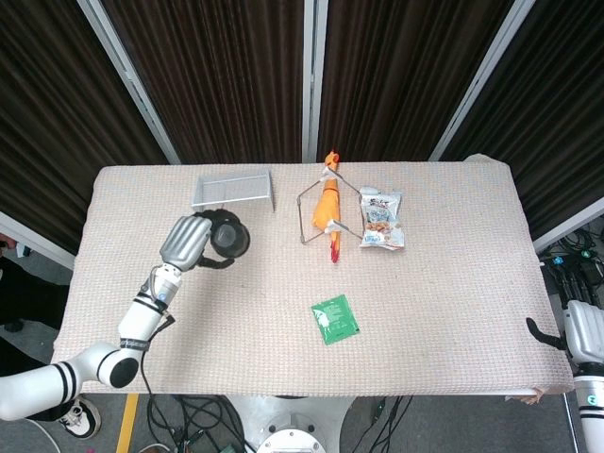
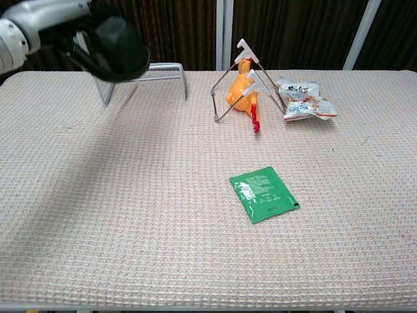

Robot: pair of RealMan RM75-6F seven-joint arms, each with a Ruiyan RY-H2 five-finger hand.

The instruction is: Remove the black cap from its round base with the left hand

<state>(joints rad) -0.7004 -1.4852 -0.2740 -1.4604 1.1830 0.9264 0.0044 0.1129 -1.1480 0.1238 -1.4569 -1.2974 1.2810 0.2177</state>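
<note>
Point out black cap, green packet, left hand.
black cap (image 2: 119, 40), chest view, its domed side.
green packet (image 2: 263, 193), chest view, middle of its face.
left hand (image 1: 186, 243), head view, back of the hand.

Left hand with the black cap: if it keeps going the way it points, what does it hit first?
Probably the metal rack. The left hand holds the black cap above the table, pointing toward the far edge, where the rack stands just beyond. Its height is unclear, so it might pass over.

Bright, even overhead light; soft shadows, both views sharp.
</note>
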